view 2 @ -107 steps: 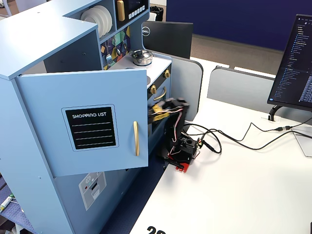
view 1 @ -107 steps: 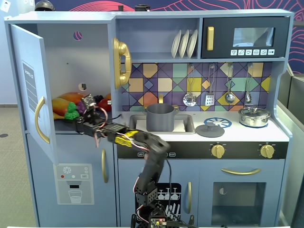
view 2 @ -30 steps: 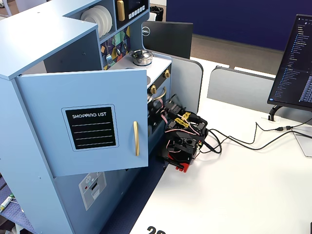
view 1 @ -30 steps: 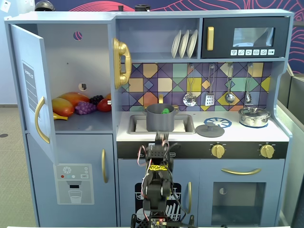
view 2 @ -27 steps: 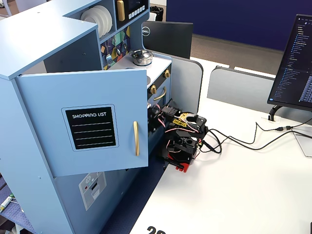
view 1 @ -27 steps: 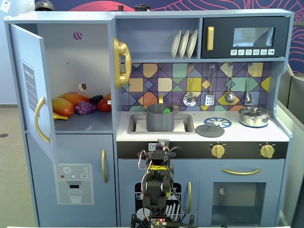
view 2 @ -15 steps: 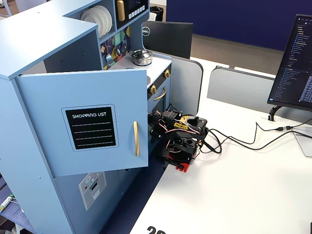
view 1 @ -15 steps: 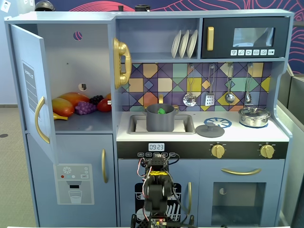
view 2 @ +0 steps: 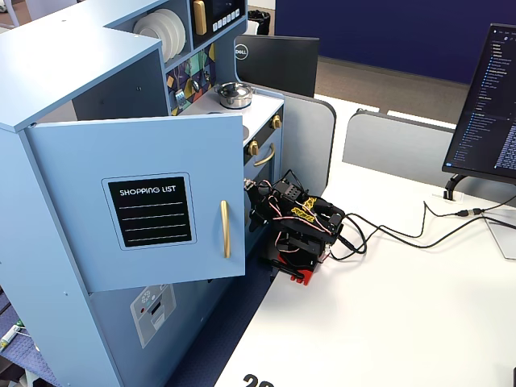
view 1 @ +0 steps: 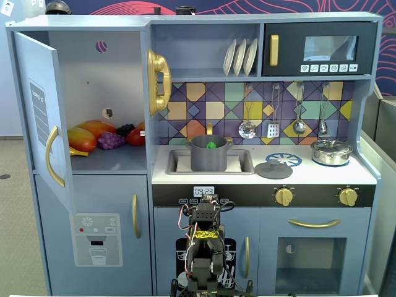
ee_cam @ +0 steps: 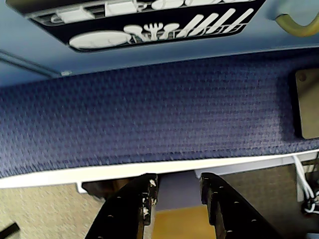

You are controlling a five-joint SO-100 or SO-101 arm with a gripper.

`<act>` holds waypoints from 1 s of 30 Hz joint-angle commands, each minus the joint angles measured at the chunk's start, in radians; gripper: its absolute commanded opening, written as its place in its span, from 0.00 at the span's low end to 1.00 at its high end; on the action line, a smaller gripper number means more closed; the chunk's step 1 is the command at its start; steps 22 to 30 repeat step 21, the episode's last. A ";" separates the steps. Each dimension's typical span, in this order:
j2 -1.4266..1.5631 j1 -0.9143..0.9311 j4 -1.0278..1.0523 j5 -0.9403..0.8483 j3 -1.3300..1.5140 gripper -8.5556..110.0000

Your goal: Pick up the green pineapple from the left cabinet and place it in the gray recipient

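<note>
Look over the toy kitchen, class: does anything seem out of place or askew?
Little stands out. The left cabinet door hangs open, and the pot lid lies on the counter beside the gray recipient, which holds the green pineapple.

The hand [ee_cam: 177, 191] hangs empty, fingers apart, over a dark blue textured mat [ee_cam: 149, 119] below a dishwasher panel [ee_cam: 144, 22].

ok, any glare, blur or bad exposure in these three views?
A fixed view, front: evenly lit and sharp, slight glare on the microwave window. Wrist view: soft overall, tool fingers dark with little detail. A fixed view, side: bright and clear, monitor text too small to read.
</note>
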 commanded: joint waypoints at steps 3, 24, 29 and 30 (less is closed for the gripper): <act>-0.006 0.002 0.164 0.046 0.020 0.10; -0.006 0.002 0.164 0.055 0.020 0.11; -0.006 0.002 0.164 0.055 0.020 0.11; -0.006 0.002 0.164 0.055 0.020 0.11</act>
